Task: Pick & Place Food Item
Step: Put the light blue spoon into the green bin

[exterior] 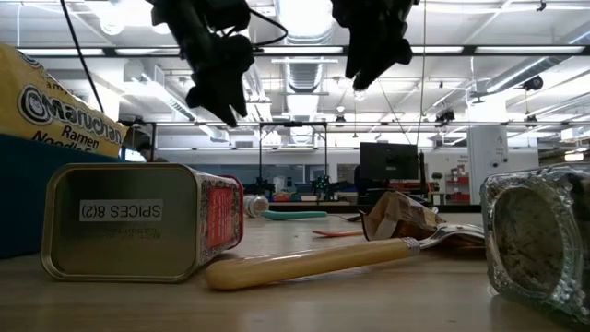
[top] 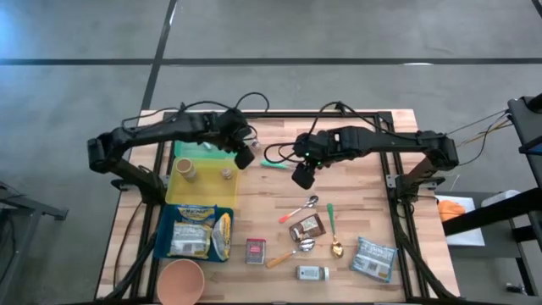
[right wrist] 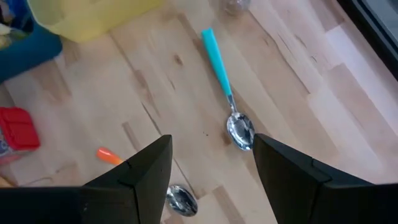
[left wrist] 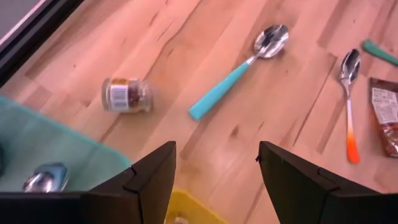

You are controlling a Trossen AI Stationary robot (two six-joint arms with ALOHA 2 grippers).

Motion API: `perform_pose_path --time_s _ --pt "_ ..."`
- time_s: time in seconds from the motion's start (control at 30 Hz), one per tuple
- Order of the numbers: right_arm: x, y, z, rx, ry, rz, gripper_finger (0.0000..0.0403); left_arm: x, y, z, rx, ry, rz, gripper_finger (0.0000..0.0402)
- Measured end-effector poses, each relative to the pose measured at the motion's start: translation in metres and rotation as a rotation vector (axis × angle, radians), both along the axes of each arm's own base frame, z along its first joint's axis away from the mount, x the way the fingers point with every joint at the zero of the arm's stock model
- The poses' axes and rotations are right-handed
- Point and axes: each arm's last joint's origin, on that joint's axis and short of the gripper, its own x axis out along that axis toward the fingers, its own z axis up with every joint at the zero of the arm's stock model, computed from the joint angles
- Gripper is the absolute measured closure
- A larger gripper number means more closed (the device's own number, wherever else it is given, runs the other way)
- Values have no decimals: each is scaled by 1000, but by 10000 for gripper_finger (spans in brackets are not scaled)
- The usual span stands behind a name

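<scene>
Near the counter's (top: 356,203) middle lies the brown food pouch (top: 307,227), flat, between the orange spoon (top: 298,209) and the green one (top: 332,222). Looks light, soft and crinkly, probably slick film, so I'd nip it at an edge or across its short side rather than press down flat. Both pincers hang released and empty above the far side: left pincer (top: 245,156) by the yellow bin (top: 179,191), right pincer (top: 303,175) near the teal spoon (right wrist: 222,78), well short of the pouch.

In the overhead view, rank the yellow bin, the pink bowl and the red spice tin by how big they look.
1. Yellow bin
2. Pink bowl
3. Red spice tin
</scene>
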Motion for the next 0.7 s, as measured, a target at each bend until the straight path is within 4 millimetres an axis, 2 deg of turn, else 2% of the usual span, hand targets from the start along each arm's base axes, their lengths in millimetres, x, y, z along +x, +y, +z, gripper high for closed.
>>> perform_pose_path --time_s 0.13,0.27,0.37,0.53,0.6,0.7 --pt "-1 -4 -8 -3 24 2 179 2 1 -2 -27 2 33 165" --pt "5 -18 -23 25 -14 11 179 -2 -5 -3 -128 19 -2 165" --pt "10 -31 -38 60 -43 17 179 -6 -14 -3 -202 59 -24 165" --pt "14 -53 -64 69 -60 -17 179 -13 -31 0 -231 118 -47 165" --pt "14 -61 -79 56 -14 -1 179 -14 -38 5 -226 100 -64 165" --pt "25 -68 -97 18 2 58 179 -16 -45 10 -226 78 -75 165"
